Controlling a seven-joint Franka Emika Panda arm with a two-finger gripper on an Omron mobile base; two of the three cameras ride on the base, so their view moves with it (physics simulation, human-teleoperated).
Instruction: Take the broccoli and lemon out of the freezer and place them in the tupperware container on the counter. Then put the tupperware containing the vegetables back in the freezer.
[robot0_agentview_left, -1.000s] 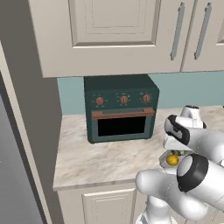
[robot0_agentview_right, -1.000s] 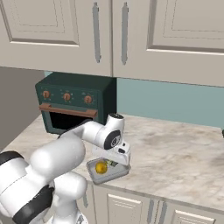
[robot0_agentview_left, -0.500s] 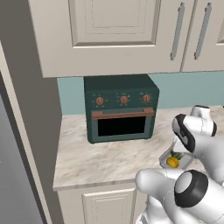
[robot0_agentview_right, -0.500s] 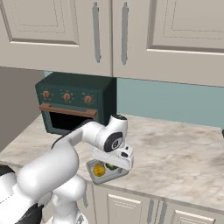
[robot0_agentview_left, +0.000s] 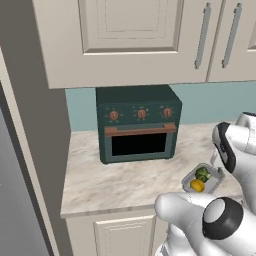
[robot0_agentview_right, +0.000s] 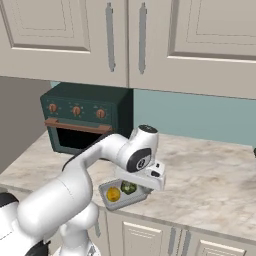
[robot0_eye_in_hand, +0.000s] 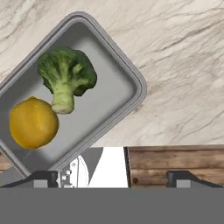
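Hand view: dark green lumpy broccoli (robot0_eye_in_hand: 66, 78) beside round yellow lemon (robot0_eye_in_hand: 33, 123) in shallow grey rectangular tray (robot0_eye_in_hand: 114, 94) on beige marbled worktop (robot0_eye_in_hand: 183, 65); fingers (robot0_eye_in_hand: 43, 178) released, spread wide, empty.

**Tray and contents at the counter's front edge**

The tupperware container (robot0_eye_in_hand: 127, 81) sits on the counter (robot0_agentview_left: 125, 180), near its front edge; inside it the broccoli (robot0_eye_in_hand: 66, 76) and the lemon (robot0_eye_in_hand: 33, 122) lie side by side, touching; the toaster oven (robot0_agentview_left: 137, 122) stands behind and left of it, against the wall, under the upper cabinets (robot0_agentview_right: 150, 40).
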